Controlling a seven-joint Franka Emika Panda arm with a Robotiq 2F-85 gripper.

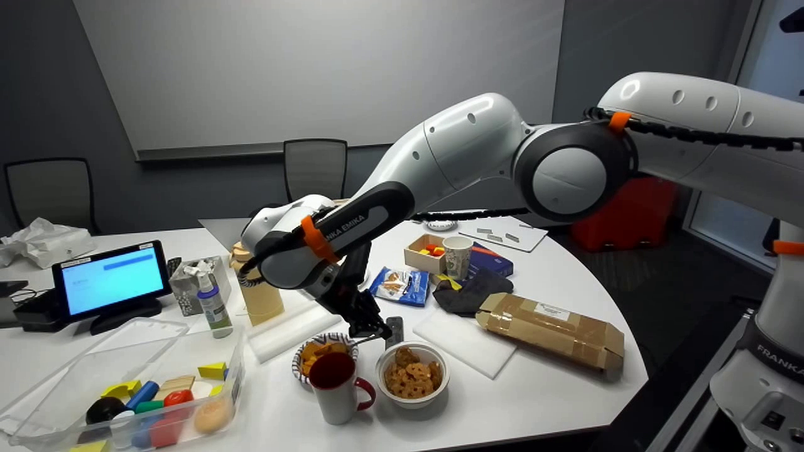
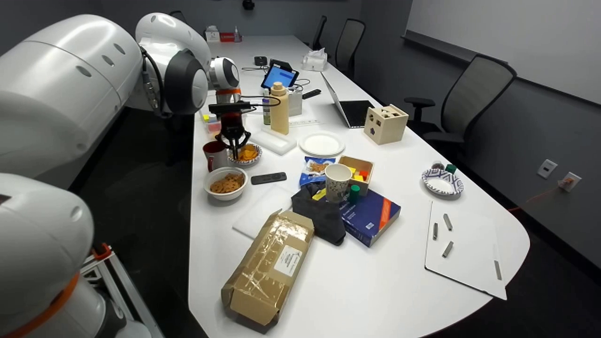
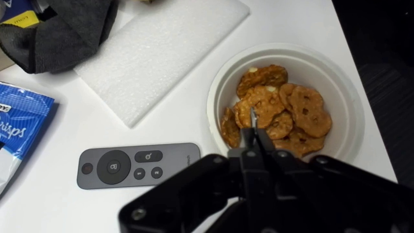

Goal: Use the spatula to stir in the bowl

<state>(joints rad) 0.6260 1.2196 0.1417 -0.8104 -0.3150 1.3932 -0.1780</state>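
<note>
One slim metallic spatula (image 1: 368, 339) slants toward the zigzag-patterned bowl (image 1: 298, 363).

Wrist view: bare, bright metal is seen on the spatula (image 3: 253, 117), centre; matt black on the gripper (image 3: 255, 137), below it. Smooth matt plastic is shown by the remote (image 3: 139, 165), lower left; rough, grainy foam by the white sheet (image 3: 161, 58), top; fuzzy, matt cloth by the dark fabric (image 3: 71, 42), upper left; glossy film by the snack bag (image 3: 22, 123), far left. In an exterior view, patterned paper is suggested by the small bowl (image 1: 298, 363), lower centre; clear plastic by the storage box (image 1: 237, 370), lower left.
</note>
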